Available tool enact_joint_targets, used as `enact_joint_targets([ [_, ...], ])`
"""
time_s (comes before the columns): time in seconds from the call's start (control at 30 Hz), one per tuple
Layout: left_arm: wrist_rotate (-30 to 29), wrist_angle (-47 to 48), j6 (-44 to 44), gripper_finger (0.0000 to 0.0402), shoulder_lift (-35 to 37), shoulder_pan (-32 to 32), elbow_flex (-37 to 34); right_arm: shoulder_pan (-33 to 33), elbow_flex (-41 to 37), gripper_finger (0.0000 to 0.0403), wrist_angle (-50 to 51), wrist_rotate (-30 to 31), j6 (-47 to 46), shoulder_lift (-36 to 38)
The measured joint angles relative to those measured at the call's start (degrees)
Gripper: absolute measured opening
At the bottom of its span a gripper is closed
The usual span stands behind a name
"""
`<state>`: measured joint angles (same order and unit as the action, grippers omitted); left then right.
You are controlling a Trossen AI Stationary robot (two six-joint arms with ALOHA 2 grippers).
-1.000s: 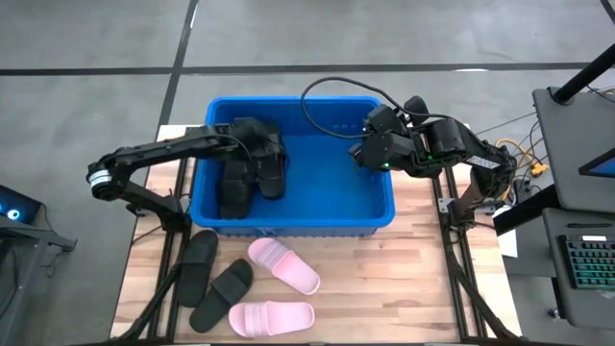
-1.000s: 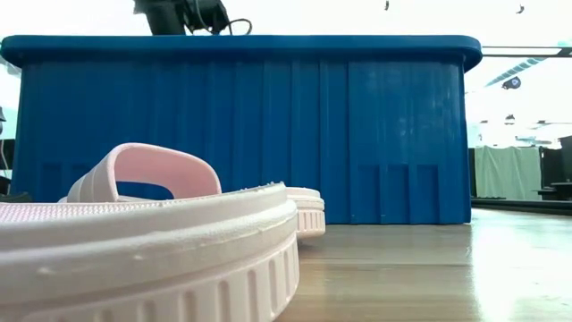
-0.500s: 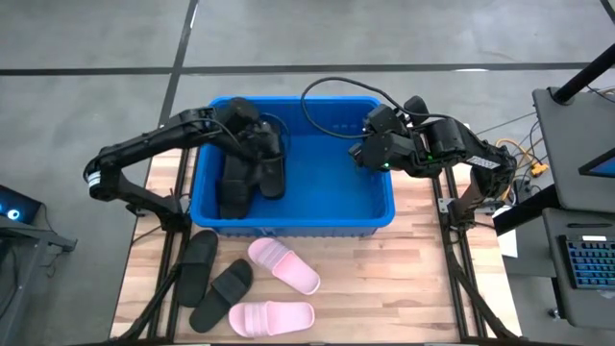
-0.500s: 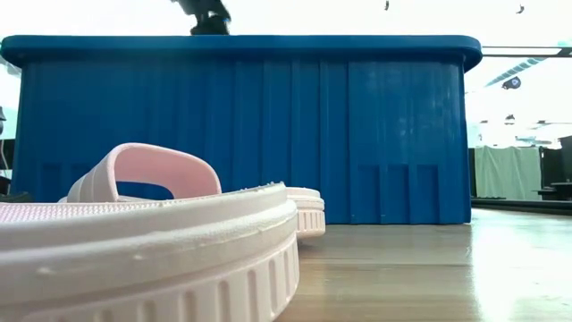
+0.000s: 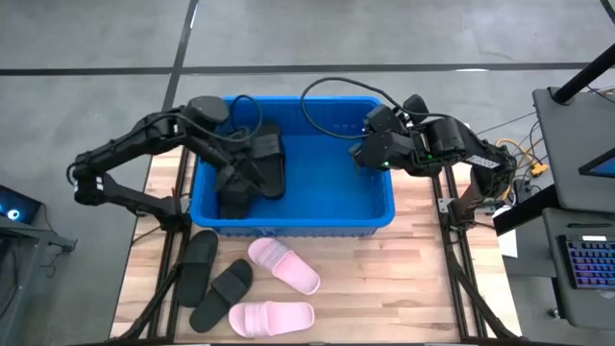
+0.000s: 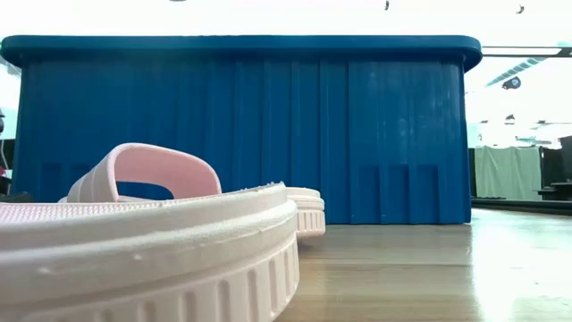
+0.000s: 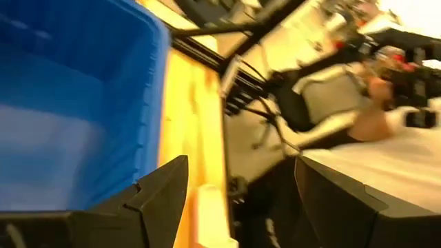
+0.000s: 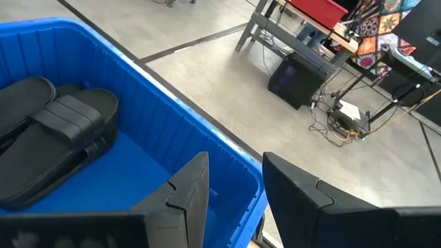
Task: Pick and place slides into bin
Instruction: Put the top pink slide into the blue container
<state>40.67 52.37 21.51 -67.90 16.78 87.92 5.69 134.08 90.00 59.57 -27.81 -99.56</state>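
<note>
The blue bin (image 5: 380,207) stands at the table's far side and fills the low view (image 6: 241,125). Two black slides (image 5: 271,165) (image 5: 233,190) lie on its floor at the left, and they also show in the right wrist view (image 8: 58,131). Two more black slides (image 5: 197,264) (image 5: 223,293) and two pink slides (image 5: 284,266) (image 5: 272,317) lie on the table in front of the bin. My left gripper (image 7: 241,207) is open and empty above the bin's left part (image 5: 229,152). My right gripper (image 8: 236,186) is open and empty over the bin's far right part (image 5: 361,154).
A pink slide (image 6: 143,259) lies right in front of the low camera, with the other pink slide (image 6: 306,211) behind it. A black cable (image 5: 327,96) arcs over the bin's far rim. There is bare wood (image 5: 413,279) at the near right of the table.
My left gripper has come up from the black slides in the bin and drawn back toward the table's left edge. Its arm no longer shows above the bin's rim in the low view. The two black slides stay on the bin's floor.
</note>
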Motion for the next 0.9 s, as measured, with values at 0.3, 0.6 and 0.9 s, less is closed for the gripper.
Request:
enact_joint_targets([
  [0.3, -23.59, -2.51, 0.4, 0.0251, 4.6, -5.19, -0.04, 0.31, 0.0, 0.0128, -0.76, -9.92, 1.03, 0.62],
  [0.6, -25.97, -3.86, 0.64, 0.0251, 5.09, -6.3, -0.09, 1.43, 0.0, 0.0127, -9.67, -37.87, 15.87, 0.11],
  [0.9, -25.82, -2.34, -1.93, 0.0251, 7.76, -6.34, -0.11, 3.21, -2.1, 0.0127, -22.98, -50.06, 26.39, 0.08],
])
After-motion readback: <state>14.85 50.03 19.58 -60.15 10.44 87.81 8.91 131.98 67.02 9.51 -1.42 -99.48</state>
